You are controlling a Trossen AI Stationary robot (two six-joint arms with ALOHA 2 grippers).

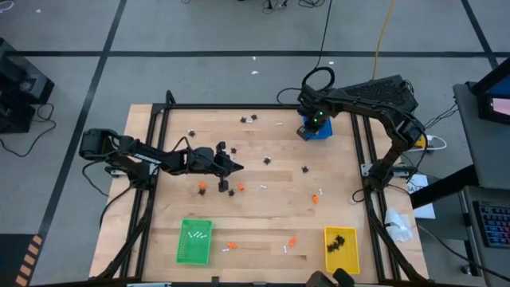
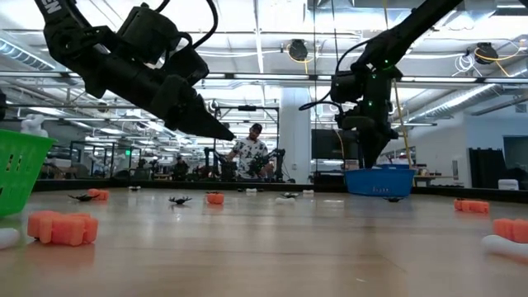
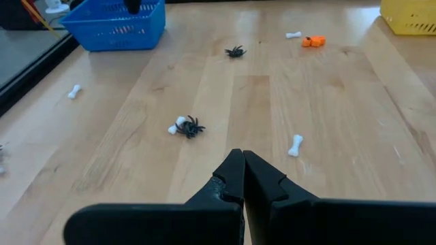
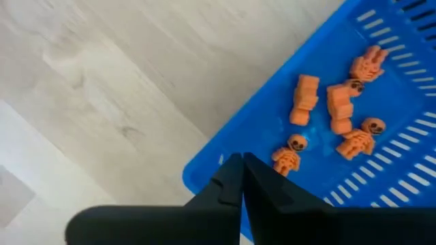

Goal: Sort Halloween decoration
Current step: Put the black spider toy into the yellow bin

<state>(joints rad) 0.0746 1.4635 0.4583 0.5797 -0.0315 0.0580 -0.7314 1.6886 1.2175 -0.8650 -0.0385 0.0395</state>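
Right hand point(image 4: 242, 162), fingers pressed together, hangs over blue plastic tray point(image 4: 381, 170) w/ small orange skeleton trinkets point(image 4: 340, 109) inside. Left hand point(image 1: 239, 166) also pressed together, empty, above wooden bench point(image 1: 263, 207) w/ scattered trinkets.

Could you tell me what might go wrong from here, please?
1. The right hand hangs shut low over the blue tray's rim; moving sideways could knock the tray.
2. A spider lies against a bone, so the shut left hand could grab both.
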